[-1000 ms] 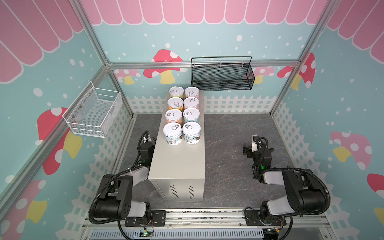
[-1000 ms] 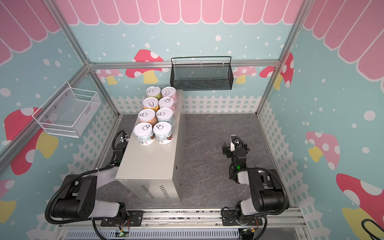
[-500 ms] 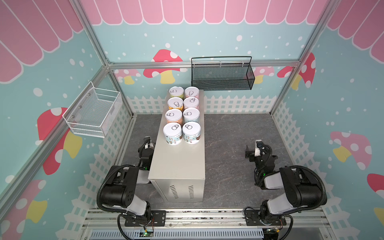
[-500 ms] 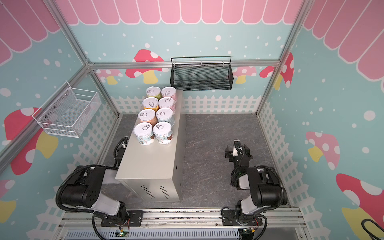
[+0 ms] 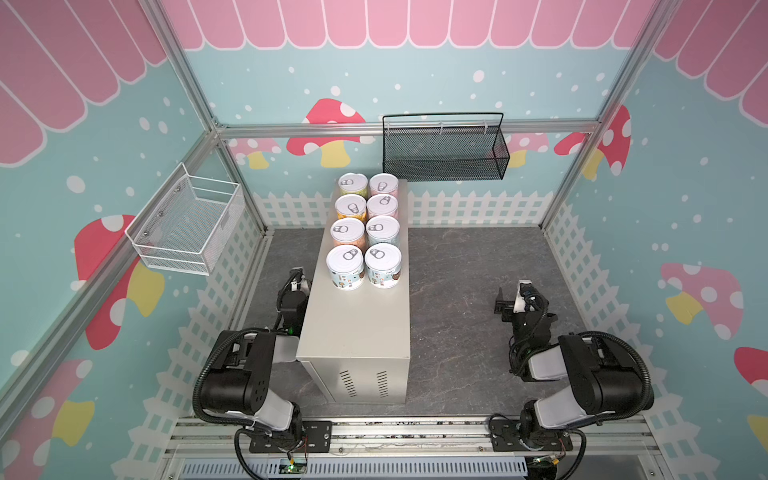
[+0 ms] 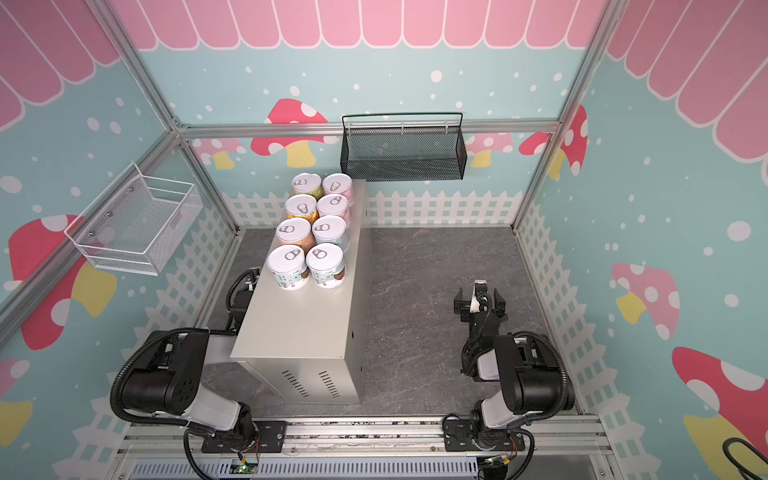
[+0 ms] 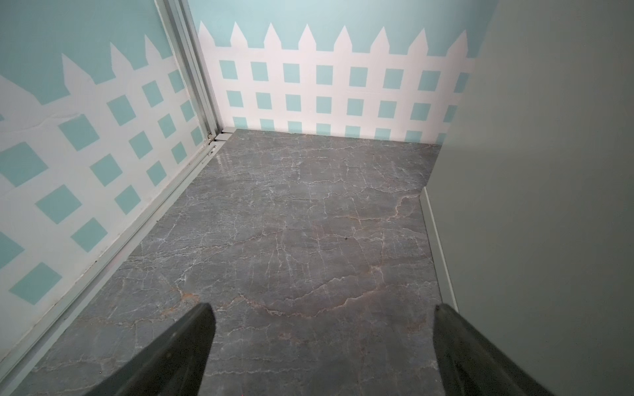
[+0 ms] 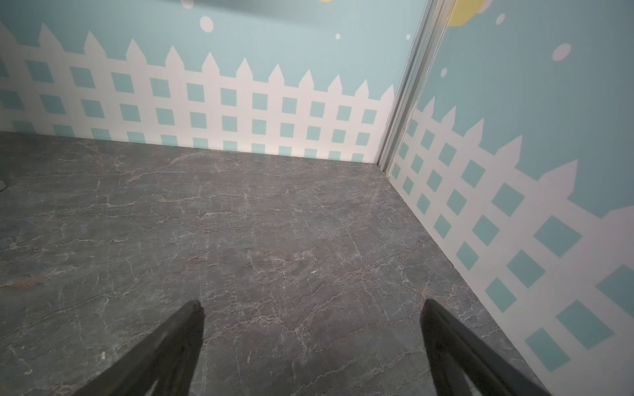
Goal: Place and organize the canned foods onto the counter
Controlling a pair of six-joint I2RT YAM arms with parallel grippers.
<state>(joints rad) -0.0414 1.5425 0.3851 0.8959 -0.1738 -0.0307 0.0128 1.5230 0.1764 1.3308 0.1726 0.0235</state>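
Beige-grey metal forms the long box-shaped desk (image 5: 357, 328), with vent slits on its near end. On the far half of its flat top stand all eight short round cans with silver pull-tab lids (image 5: 376, 227), upright, two abreast in four rows and packed close. Their pastel labels run green, pink, yellow, orange and light blue. The nearest two carry small cartoon figures, and we cannot read any print.

We see a black mesh basket (image 5: 442, 156) hung on the back rail above the far cans, and a white wire basket (image 5: 183, 220) on the left wall. Both show only their own mesh.

The near half of the desk top lies bare. Dark grey marbled floor (image 5: 453, 270) spreads wide to the right of the desk. There the right pincer (image 8: 310, 305) sits low, fingers wide apart with only floor between them. The left pincer (image 7: 324, 308), equally wide, sits in the narrow strip between the desk's side and the left wall, just beside the desk.
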